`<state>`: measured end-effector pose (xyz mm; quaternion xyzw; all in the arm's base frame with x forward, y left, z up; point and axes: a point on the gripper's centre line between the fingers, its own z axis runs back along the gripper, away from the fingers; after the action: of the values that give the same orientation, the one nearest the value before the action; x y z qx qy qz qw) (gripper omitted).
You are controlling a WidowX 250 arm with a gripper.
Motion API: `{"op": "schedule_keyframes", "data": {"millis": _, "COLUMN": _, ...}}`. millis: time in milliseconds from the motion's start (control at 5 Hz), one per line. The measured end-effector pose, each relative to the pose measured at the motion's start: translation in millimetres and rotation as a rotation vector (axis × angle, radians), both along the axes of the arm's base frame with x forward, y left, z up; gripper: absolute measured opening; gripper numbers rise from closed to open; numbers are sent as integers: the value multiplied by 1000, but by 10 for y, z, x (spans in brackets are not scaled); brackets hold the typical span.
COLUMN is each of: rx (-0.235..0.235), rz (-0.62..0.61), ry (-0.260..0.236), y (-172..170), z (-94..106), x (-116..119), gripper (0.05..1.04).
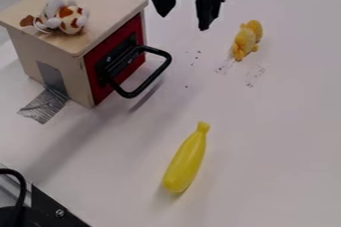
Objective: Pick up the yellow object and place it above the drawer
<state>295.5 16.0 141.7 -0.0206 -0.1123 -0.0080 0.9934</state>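
drawer (133,28) closed, spotted toy (71,19) atop box (59,57) | yel banana (186,160), yel plush (247,38) on tbl (273,131) | end effector (184,22) released

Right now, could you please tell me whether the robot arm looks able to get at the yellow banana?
Probably yes: the pincer hangs open, and nothing stands on the tabletop between it and the banana, though the black drawer handle sits near that path.
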Motion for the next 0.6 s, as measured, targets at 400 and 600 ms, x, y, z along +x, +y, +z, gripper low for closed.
{"op": "schedule_keyframes", "data": {"millis": 400, "rx": 3, "rz": 12, "ry": 71, "y": -14, "z": -272, "x": 278, "gripper": 999}}
{"op": "schedule_keyframes", "data": {"millis": 600, "rx": 12, "rz": 3, "ry": 67, "y": -83, "z": -431, "x": 709, "gripper": 999}}
